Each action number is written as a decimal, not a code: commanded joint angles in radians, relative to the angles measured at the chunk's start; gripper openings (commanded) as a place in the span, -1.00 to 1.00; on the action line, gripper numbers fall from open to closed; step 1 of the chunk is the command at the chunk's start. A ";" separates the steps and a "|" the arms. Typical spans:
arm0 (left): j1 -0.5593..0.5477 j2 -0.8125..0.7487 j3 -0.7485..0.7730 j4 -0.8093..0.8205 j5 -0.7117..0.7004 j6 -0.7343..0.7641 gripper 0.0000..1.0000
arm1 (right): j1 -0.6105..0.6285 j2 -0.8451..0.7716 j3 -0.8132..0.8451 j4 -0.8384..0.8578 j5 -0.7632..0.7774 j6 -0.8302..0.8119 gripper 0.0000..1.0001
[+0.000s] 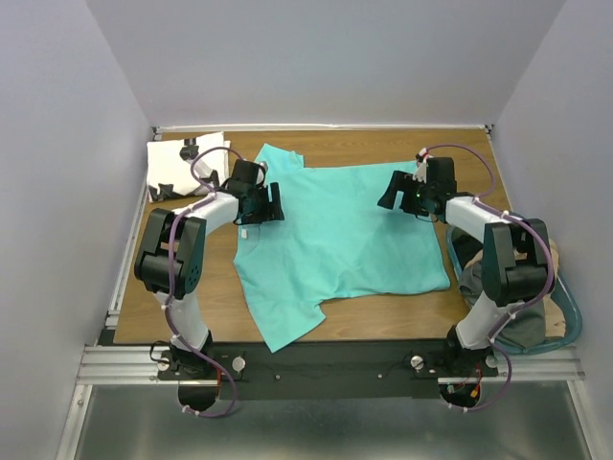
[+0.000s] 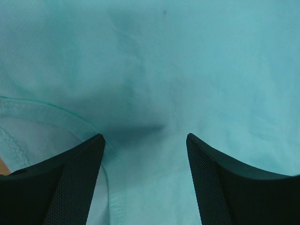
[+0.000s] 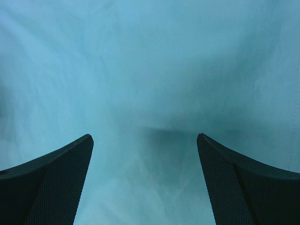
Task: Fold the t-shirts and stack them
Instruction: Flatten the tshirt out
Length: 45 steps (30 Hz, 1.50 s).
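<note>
The turquoise t-shirt [image 1: 335, 235] lies spread flat on the table, neck to the left, sleeves at the far and near left. My left gripper [image 1: 271, 203] is open just above the cloth beside the neckline; its wrist view shows the collar seam [image 2: 56, 115] by the left finger. My right gripper [image 1: 391, 192] is open above the shirt's far right part; its wrist view shows only plain turquoise cloth [image 3: 150, 70] between the jaws. The white t-shirt with black marks [image 1: 182, 165] sits folded at the far left corner.
A grey and teal basket with cloth [image 1: 536, 287] stands off the table's right edge by the right arm. The wooden table [image 1: 364, 144] has walls on three sides and a metal rail [image 1: 335, 359] at the near edge.
</note>
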State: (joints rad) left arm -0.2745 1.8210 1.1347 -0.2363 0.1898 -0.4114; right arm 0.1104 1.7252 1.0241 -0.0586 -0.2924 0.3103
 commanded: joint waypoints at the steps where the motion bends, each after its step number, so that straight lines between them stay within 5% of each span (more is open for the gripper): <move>1: 0.001 0.055 0.016 -0.038 -0.064 0.025 0.59 | 0.003 0.020 -0.016 -0.014 -0.028 0.007 0.94; 14: 0.006 0.222 0.172 -0.073 -0.039 0.008 0.59 | 0.003 0.117 0.008 -0.056 -0.042 0.007 0.94; 36: 0.063 0.474 0.603 -0.254 0.003 0.049 0.59 | 0.005 0.336 0.298 -0.230 -0.031 0.047 0.94; 45: 0.064 0.491 0.667 -0.280 0.008 0.066 0.59 | 0.003 0.402 0.402 -0.273 -0.045 0.047 0.94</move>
State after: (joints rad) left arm -0.2173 2.2471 1.7603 -0.4118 0.1883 -0.3649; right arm 0.1101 2.0579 1.4109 -0.2337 -0.3328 0.3515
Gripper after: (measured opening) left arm 0.795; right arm 0.969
